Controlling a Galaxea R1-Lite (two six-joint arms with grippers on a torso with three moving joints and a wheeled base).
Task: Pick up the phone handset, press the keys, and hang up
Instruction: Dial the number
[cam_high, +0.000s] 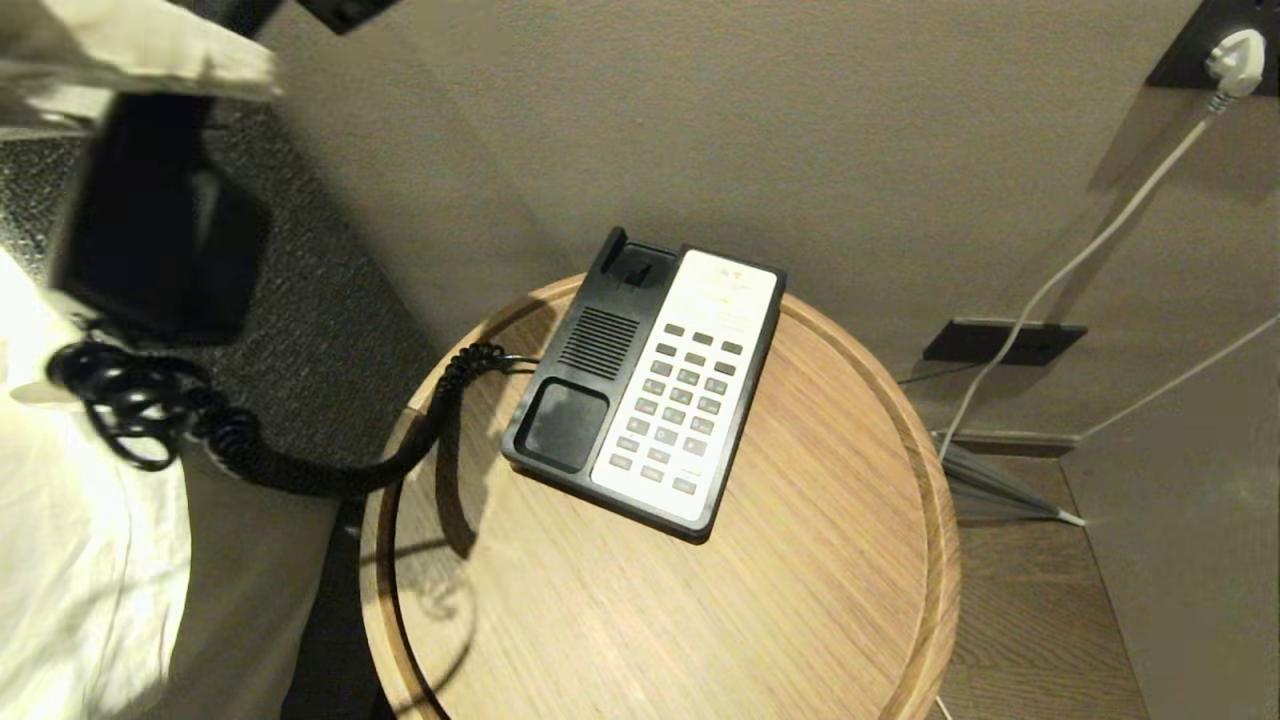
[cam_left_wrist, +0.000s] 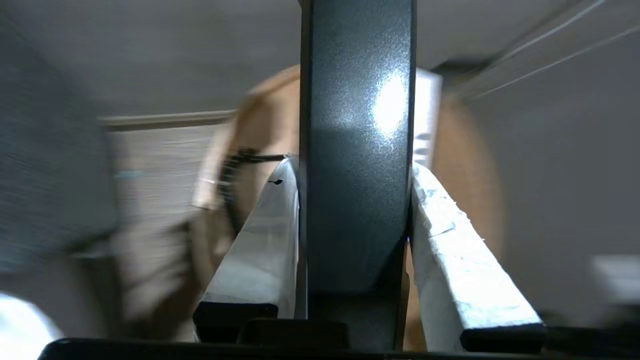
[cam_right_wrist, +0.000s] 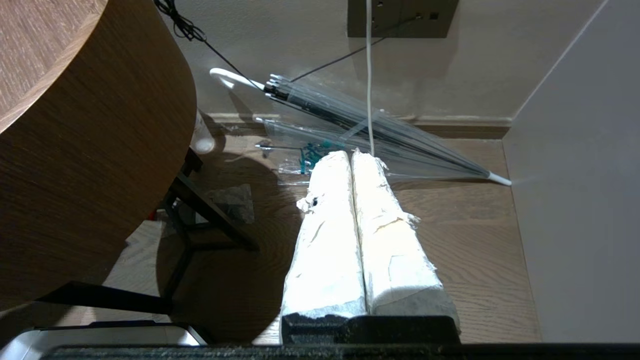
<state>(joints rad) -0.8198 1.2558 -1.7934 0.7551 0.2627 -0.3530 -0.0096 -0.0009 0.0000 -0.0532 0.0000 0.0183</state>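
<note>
- The left gripper pinches the handset; its two white-wrapped fingers press the black bar from either side.
- In the head view the handset hangs high at the far left, off the table and well apart from the base.
- The coiled cord sags from the handset's lower end and runs across the table edge to the base's left side.
- The cradle on the base's left half is bare; the keypad on the white right half is uncovered.
- The base lies to the right of the handset and below it, its long axis slanting away toward the wall.
- The right gripper is pressed together with nothing in it, pointing at the floor beside the table, near an umbrella.
- Judgement: with the left holding the handset, the key press would fall to the right arm, parked low now.
</note>
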